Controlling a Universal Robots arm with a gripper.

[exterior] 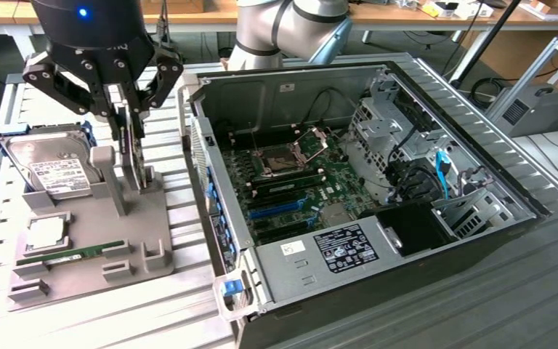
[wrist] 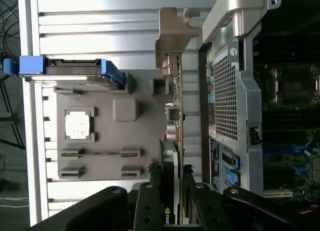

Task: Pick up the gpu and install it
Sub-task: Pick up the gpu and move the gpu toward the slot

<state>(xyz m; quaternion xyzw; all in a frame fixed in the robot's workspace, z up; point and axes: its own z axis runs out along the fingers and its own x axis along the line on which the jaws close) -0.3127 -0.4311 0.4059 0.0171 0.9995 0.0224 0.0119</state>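
Note:
The gpu point(exterior: 136, 166) stands on edge in the grey holder tray point(exterior: 90, 225) at the exterior view's left, a dark thin card. In the wrist view I see the gpu point(wrist: 176, 116) edge-on, its pale metal end bracket point(wrist: 172, 36) at the far end. My gripper point(exterior: 126, 129) hangs straight over the card, a black finger pressed on each flat side of its upper part. The wrist view has the gripper point(wrist: 172, 186) clamped around the card's cooler section. The card's lower edge still looks to be at the holder.
On the tray also sit a hard drive point(exterior: 51, 166) with blue rails, a square processor point(exterior: 46, 233) and a green memory stick point(exterior: 70, 254). The open computer case point(exterior: 511, 207) lies to the exterior view's right, motherboard point(exterior: 293, 185) and blue slots point(exterior: 279, 211) exposed.

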